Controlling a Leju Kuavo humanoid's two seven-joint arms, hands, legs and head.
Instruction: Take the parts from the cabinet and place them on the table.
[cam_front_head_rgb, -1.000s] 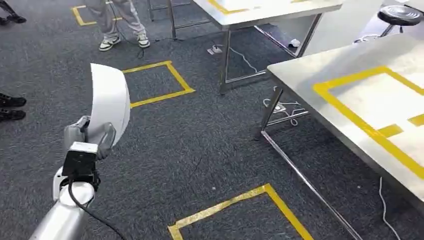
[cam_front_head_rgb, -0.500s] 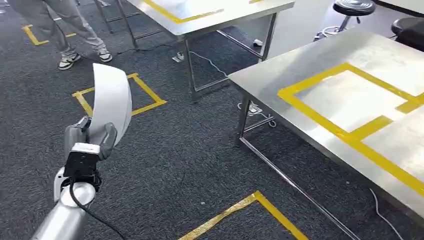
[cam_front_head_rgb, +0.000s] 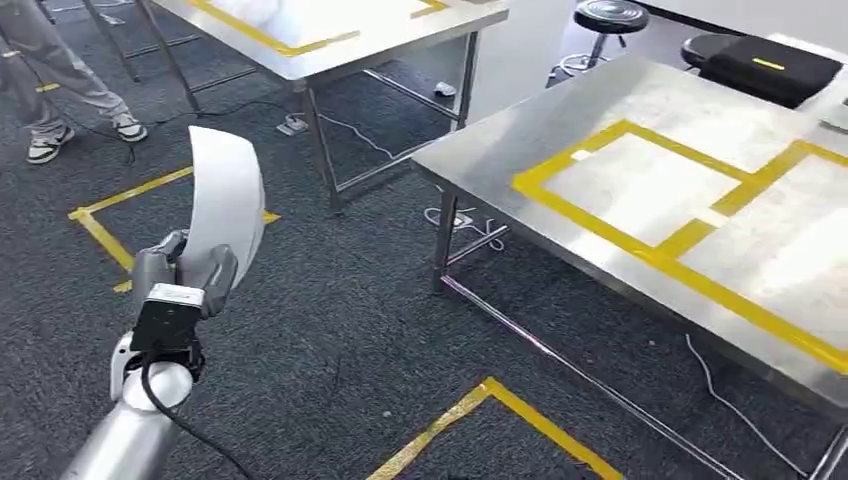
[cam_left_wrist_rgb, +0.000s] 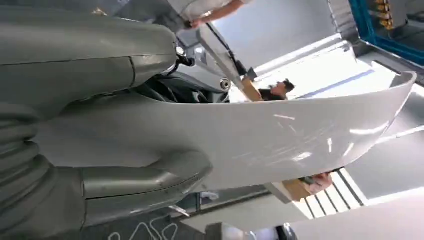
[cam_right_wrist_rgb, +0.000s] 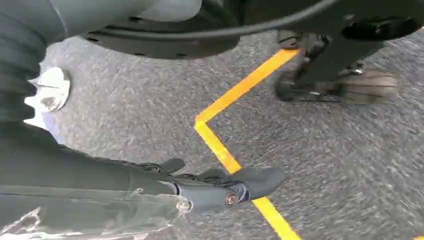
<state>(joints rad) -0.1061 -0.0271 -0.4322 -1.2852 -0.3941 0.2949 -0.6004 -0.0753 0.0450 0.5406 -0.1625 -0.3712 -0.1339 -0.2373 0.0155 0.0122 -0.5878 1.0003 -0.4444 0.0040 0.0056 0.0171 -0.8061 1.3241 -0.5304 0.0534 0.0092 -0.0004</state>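
A: We have the part, a curved white panel (cam_front_head_rgb: 225, 205), in our left hand (cam_front_head_rgb: 180, 270). It stands upright above the hand, out over the dark carpet (cam_front_head_rgb: 330, 330) at the near left, well apart from the counter (cam_front_head_rgb: 480, 150).

B: How good is the hold? In the left wrist view the thumb (cam_left_wrist_rgb: 145, 182) lies along one face of the panel (cam_left_wrist_rgb: 280, 142) and the rest of the hand presses the other face, so we grip it near one end, and most of its length sticks out free.

A: Agreed. That makes it top-heavy in our judgement, so we should walk and turn gently and keep the wrist level, lest the free end swing.

B: And the right hand (cam_right_wrist_rgb: 220, 187)?

A: It hangs low over the carpet beside a yellow tape line (cam_right_wrist_rgb: 235, 100), dark fingers loosely extended, nothing in them.

B: Where do we set the panel down?

A: The steel counter on the right carries yellow tape rectangles (cam_front_head_rgb: 640, 190). We would guess the nearest one is the target, though nothing here confirms it.

B: Then we square up to the counter's near edge, bring the panel over it high enough for its lower end to clear, lower until it rests, and only then let the fingers go.

A: Watch the person's legs (cam_front_head_rgb: 60, 80) at the far left, and the second table (cam_front_head_rgb: 330, 40) behind.
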